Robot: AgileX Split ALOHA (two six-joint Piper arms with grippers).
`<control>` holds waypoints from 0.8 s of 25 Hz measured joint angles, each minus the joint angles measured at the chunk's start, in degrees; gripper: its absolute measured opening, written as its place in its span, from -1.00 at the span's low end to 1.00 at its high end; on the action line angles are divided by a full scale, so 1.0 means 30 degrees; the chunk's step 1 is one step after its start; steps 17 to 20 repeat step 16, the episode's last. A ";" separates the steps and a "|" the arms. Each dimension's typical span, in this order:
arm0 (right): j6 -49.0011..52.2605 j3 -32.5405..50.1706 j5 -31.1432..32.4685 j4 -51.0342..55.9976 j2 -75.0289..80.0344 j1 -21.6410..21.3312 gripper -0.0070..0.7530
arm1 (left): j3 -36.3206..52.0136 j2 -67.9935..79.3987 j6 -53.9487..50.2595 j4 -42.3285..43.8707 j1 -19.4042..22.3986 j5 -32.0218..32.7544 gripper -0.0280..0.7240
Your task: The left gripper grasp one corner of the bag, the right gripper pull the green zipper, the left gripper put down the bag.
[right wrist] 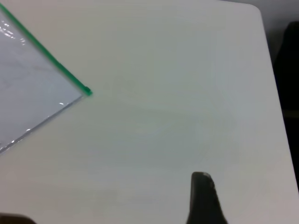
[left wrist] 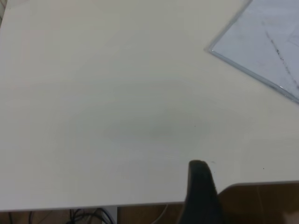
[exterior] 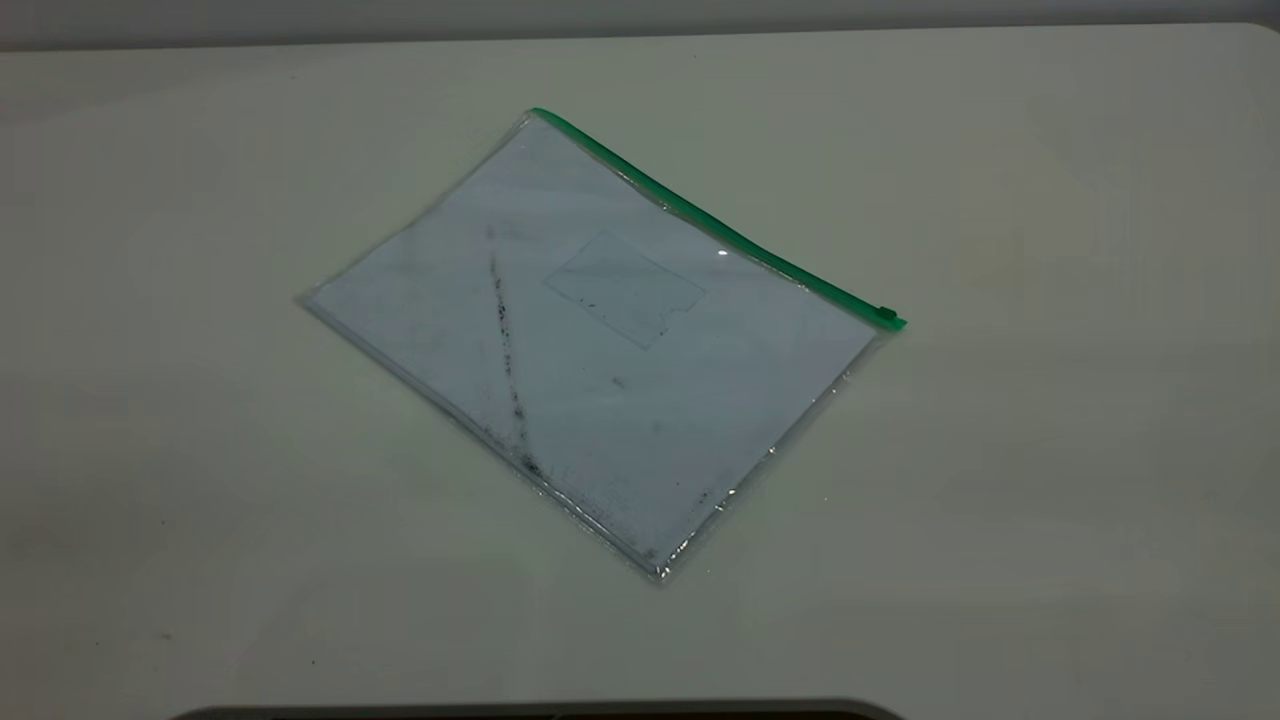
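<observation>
While the clear zip bag [exterior: 600, 400] lies flat on the tabletop [exterior: 200, 500], no claw touches it. This could be the bag waiting to be picked up, or the bag put back down after the zip was pulled. I cannot tell which.

The left claw [left wrist: 201, 196] is by the tabletop's edge, well apart from the nearest bag corner. The right claw [right wrist: 203, 198] is over bare tabletop, apart from the zip end. I cannot tell if either claw is open or closed.

The nearest corner of the bag points toward the outside camera. A dark smudgy line [exterior: 508, 360] runs up from near that corner. Past it, in the middle, is a small see-through pocket [exterior: 625, 288]. White paper seems to be inside the bag.

Along the far edge runs the green zipper [exterior: 700, 215]. Its little slider [exterior: 887, 314] sits at the right end, near the right claw's side. I cannot tell if the zip is open or shut.

The bag is thin, flat and slippery. I think any grab at a corner must come in low and pinch only the edge. A pull on the slider should go straight along the green strip.
</observation>
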 joint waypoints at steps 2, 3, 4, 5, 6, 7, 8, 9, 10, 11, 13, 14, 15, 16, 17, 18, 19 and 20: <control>0.0462 0.0000 0.0000 -0.0291 0.0000 0.0000 0.39 | 0.0000 0.0000 0.0000 0.0000 0.0000 0.0000 0.64; 0.0589 0.0000 0.0000 -0.0385 0.0000 0.0000 0.39 | 0.0000 0.0000 0.0000 0.0000 0.0000 0.0000 0.64; 0.0663 0.0000 -0.0018 -0.0385 0.0000 0.0000 0.39 | 0.0000 0.0000 0.0000 0.0000 0.0000 0.0000 0.64; 0.0680 0.0000 -0.0018 -0.0385 0.0000 0.0000 0.39 | 0.0000 0.0000 0.0000 0.0000 0.0000 0.0000 0.64; 0.0704 0.0000 -0.0039 -0.0385 0.0000 0.0000 0.39 | 0.0000 0.0000 0.0000 0.0000 0.0000 0.0000 0.64; 0.0722 0.0000 -0.0039 -0.0385 0.0000 0.0000 0.39 | 0.0000 0.0000 0.0000 0.0000 0.0000 0.0000 0.64; 0.0722 0.0000 -0.0039 -0.0385 0.0000 0.0000 0.39 | 0.0000 0.0000 0.0000 0.0000 0.0000 0.0000 0.64; 0.0722 0.0000 -0.0039 -0.0385 0.0000 0.0000 0.39 | 0.0000 0.0000 0.0000 0.0000 0.0000 0.0000 0.64; 0.0722 0.0000 -0.0039 -0.0385 0.0000 0.0000 0.39 | 0.0000 0.0000 0.0000 0.0000 0.0000 0.0000 0.64; 0.0722 0.0000 -0.0039 -0.0385 0.0000 0.0000 0.39 | 0.0000 0.0000 0.0000 0.0000 0.0000 0.0000 0.64; 0.0722 0.0000 -0.0039 -0.0385 0.0000 0.0000 0.39 | 0.0000 0.0000 0.0000 0.0000 0.0000 0.0000 0.64; 0.0722 0.0000 -0.0039 -0.0385 0.0000 0.0000 0.39 | 0.0000 0.0000 0.0000 0.0000 0.0000 0.0000 0.64; 0.0722 0.0000 -0.0039 -0.0385 0.0000 0.0000 0.39 | 0.0000 0.0000 0.0000 0.0000 0.0000 0.0000 0.64; 0.0722 0.0000 -0.0039 -0.0385 0.0000 0.0000 0.39 | 0.0000 0.0000 0.0000 0.0000 0.0000 0.0000 0.64; 0.0722 0.0000 -0.0039 -0.0385 0.0000 0.0000 0.39 | 0.0000 0.0000 0.0000 0.0000 0.0000 0.0000 0.64; 0.0722 0.0000 -0.0039 -0.0385 0.0000 0.0000 0.39 | 0.0000 0.0000 0.0000 0.0000 0.0000 0.0000 0.64; 0.0722 0.0000 -0.0039 -0.0385 0.0000 0.0000 0.39 | 0.0000 0.0000 0.0000 0.0000 0.0000 0.0000 0.64; 0.0722 0.0000 -0.0039 -0.0385 0.0000 0.0000 0.39 | 0.0000 0.0000 0.0000 0.0000 0.0000 0.0000 0.64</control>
